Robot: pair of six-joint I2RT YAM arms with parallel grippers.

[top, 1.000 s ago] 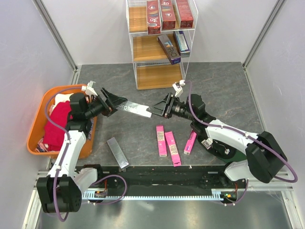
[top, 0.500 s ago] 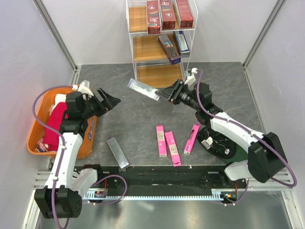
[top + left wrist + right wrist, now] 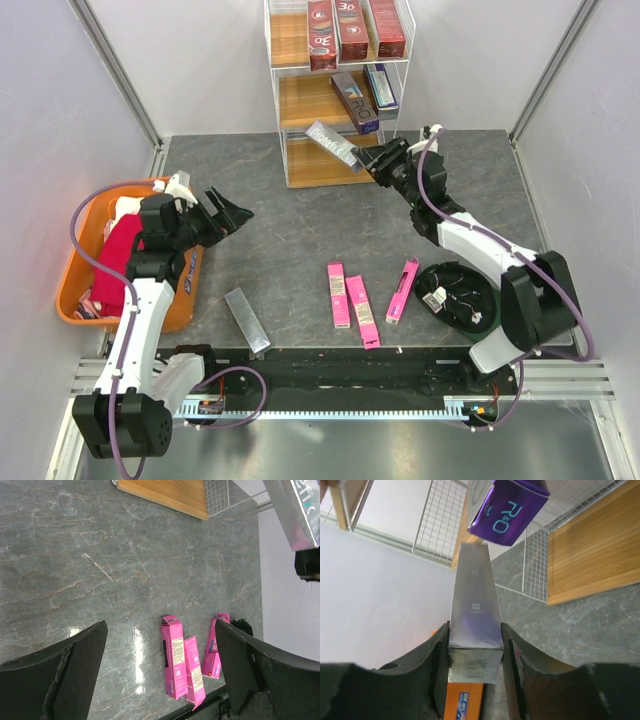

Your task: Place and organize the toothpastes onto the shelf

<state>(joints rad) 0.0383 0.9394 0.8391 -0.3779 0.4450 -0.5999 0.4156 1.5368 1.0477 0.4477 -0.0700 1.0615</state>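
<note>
1. The right claw [image 3: 378, 166] grips one end of a silver box [image 3: 332, 146]: long, narrow, glossy grey, with faint lettering.
2. The box hangs tilted just before the shelf [image 3: 322, 160], close to a purple box [image 3: 354, 102] on the middle tier.
3. Red boxes [image 3: 348, 30] stand on the top tier.
4. The left claw [image 3: 230, 211] is spread wide and holds nothing.
5. Three pink boxes [image 3: 361, 310] and a grey box [image 3: 246, 319] lie on the table [image 3: 480, 170].
</note>
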